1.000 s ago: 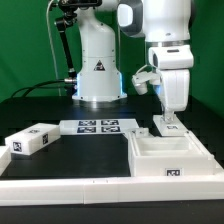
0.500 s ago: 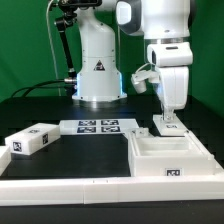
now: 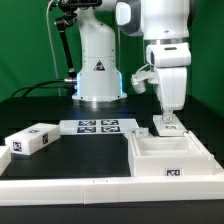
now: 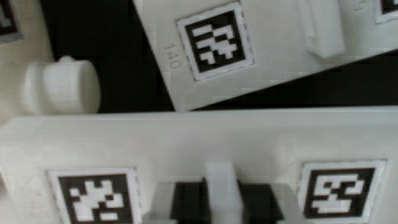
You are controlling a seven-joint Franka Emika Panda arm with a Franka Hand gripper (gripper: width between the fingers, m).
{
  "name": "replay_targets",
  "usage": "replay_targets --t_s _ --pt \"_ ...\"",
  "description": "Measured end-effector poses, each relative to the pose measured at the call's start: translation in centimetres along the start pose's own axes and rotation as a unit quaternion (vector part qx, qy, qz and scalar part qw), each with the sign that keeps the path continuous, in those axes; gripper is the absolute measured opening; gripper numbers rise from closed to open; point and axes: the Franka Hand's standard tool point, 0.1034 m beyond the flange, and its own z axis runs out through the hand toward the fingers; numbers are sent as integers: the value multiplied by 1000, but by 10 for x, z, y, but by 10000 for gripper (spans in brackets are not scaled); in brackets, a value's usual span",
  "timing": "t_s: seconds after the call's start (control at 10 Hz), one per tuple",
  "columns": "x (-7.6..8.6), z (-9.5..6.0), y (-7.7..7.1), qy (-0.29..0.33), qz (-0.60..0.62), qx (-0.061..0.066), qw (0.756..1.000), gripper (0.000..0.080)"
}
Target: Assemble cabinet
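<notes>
**Containers.** The white plastic box-shaped cabinet body [image 3: 150,168] lies open side up at the exterior view's right, near the front of the surface. Its hollow shows only white inner walls. A small white tagged block [image 3: 166,128] lies flat at the body's far rim; whether the two touch cannot be told. The pincer [image 3: 167,116] hangs straight down onto the top of this block. Its fingers pinch the block.

**Surface and room.**
- The surface [image 3: 90,155] is a black table.
- A long white tagged block [image 3: 30,140] lies at the exterior view's left, well apart from the cabinet body.
- The marker board [image 3: 100,126] lies flat between them, farther back.
- A long white rail [image 3: 70,190] runs along the front edge.
- The white robot pedestal [image 3: 98,50] stands behind the marker board, before a green backdrop [image 3: 20,50].

**Labels.**
- The pedestal bears a triangular warning sign [image 3: 99,68]; its symbol is too small to make out.
- The cabinet body's front wall carries a small square tag [image 3: 175,173].
- In the wrist view, a tilted white panel [image 4: 267,75] shows one black-and-white tag. Next to it are a rounded white knob [image 4: 63,85] and a white part with two tags [image 4: 107,150].
</notes>
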Motion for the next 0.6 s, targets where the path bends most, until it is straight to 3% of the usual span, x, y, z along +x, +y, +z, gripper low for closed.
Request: replay_targets --t_s 0.6 --pt "-1 -5 17 -3 6 0 1000 68"
